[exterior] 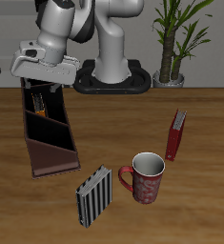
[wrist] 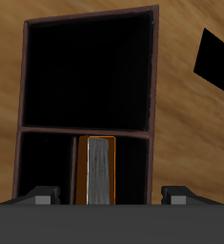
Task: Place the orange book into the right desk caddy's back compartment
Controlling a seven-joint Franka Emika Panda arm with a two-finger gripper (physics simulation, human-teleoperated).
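The right desk caddy [exterior: 49, 157] is a long dark maroon box near the table's back, its sloped low end towards the front edge. The orange book [exterior: 43, 108] stands on edge inside one of its two side-by-side middle sections. In the wrist view the book [wrist: 97, 172] shows its orange cover and grey page edges, inside that section [wrist: 47, 167], between the caddy's walls [wrist: 153, 76]. My gripper [exterior: 44, 86] hovers just above this section. Its fingers [wrist: 42, 197] are spread wide on either side of the book, apart from it. The gripper [wrist: 112, 198] is open.
A dark red book [exterior: 176, 135] stands upright farther along the table. A red mug [exterior: 145, 177] and a grey-and-black striped book [exterior: 94, 196] sit near the front edge. The robot's base [exterior: 112, 76] and a potted plant [exterior: 173, 57] stand at the back.
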